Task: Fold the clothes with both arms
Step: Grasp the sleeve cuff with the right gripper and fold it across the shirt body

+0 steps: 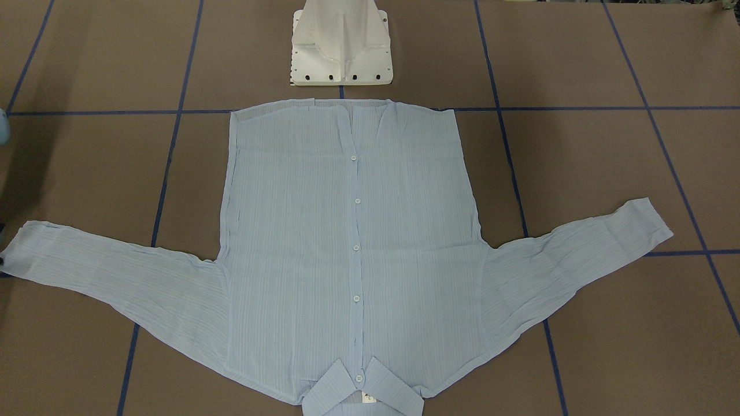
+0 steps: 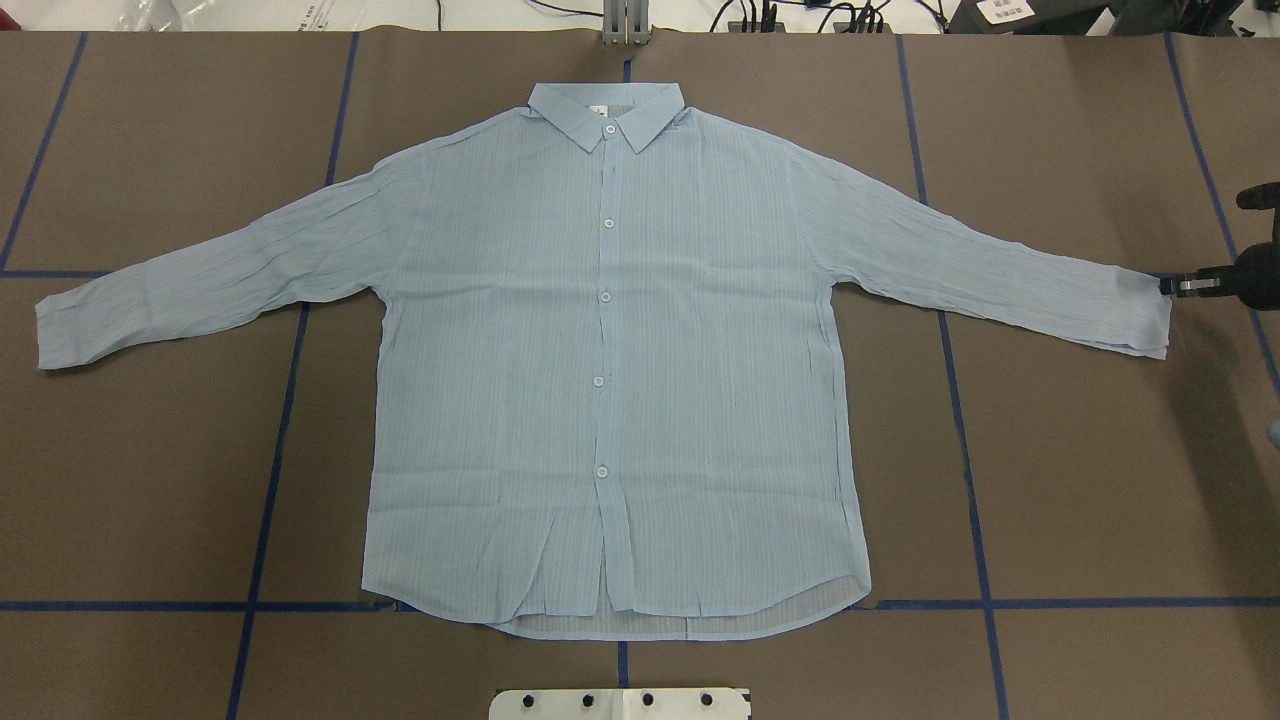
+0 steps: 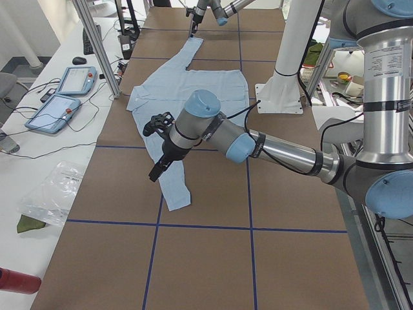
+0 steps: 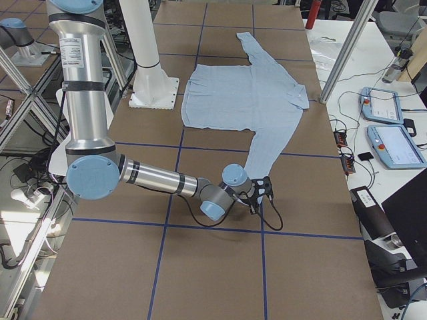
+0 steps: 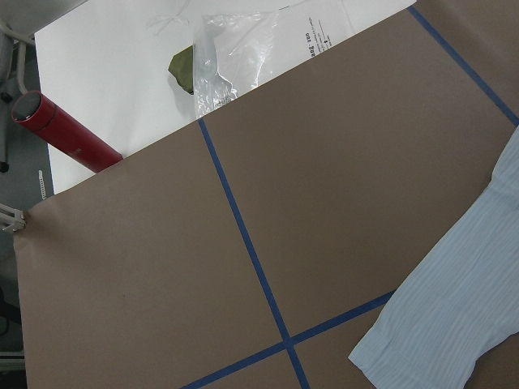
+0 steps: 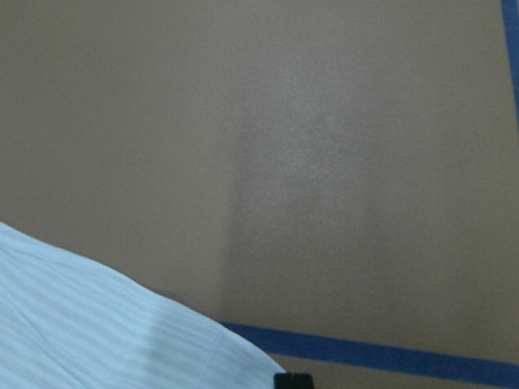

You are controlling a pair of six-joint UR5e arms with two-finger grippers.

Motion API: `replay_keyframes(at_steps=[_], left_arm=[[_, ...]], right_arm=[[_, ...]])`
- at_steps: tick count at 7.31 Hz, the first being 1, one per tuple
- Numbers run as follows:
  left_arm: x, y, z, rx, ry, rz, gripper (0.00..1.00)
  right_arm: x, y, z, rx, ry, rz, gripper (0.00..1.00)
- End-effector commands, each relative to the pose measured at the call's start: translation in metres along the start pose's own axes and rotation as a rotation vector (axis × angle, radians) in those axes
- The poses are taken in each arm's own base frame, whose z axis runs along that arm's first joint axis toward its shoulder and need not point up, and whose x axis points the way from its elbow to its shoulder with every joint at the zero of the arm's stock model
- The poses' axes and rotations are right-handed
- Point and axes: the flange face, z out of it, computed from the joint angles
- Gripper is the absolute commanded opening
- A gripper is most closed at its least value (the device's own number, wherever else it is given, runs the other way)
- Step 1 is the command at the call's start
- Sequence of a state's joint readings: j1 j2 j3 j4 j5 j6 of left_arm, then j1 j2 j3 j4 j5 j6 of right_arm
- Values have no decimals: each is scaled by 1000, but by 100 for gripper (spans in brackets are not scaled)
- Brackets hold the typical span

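While shirt (image 2: 600,350) lies flat, right end effector (image 2: 1182,286) cropped at cuff (image 2: 1145,315), left end effector (image 3: 155,172) side-on, grips indiscernible.

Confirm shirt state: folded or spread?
Spread flat. The shirt lies front up, buttoned, both sleeves stretched out sideways, collar and hem uncovered; no fold made yet.

I get the whole shirt (image 2: 700,350) from overhead behind and, flipped, from across — side cameras look along the table (image 3: 206,265); wrist cameras hover close.
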State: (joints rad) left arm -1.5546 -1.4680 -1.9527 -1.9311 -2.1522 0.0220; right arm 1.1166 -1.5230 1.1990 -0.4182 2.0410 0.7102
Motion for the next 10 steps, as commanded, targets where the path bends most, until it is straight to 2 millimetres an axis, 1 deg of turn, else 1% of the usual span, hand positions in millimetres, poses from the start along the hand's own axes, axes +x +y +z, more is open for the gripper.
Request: replay_keyframes(at_steps=[1,2,3,4,5,6,7,8,9,10], left_arm=[[0,0,0,4,0,1,100],[0,0,0,4,-1,0,100],[-1,1,1,2,-1,-2,100],[-2,2,2,-2,0,-4,100],[-2,3,4,-5,0,-5,100],[-3,3,6,-8,1,-7,100],[-4,4,7,-9,1,-9,100],[-4,4,7,-9,1,-9,100],[-5,5,8,-13,1,-11,100],[-5,6,9,-15,2,-13,100]], right_arm=[[-33,-31,-24,26,-35,9,0],[-73,-58,-47,30,-33,51,0],[-116,-90,-75,42,-31,108,0],[-157,-106,-97,91,-30,169,0],[-200,-111,-103,148,-54,219,0],[-252,-124,-93,182,-56,259,0],[-318,-141,-83,192,-20,286,0],[-391,-155,-80,204,18,337,0],[-467,-159,-78,220,42,372,0],[-515,-168,-89,239,50,400,0]])
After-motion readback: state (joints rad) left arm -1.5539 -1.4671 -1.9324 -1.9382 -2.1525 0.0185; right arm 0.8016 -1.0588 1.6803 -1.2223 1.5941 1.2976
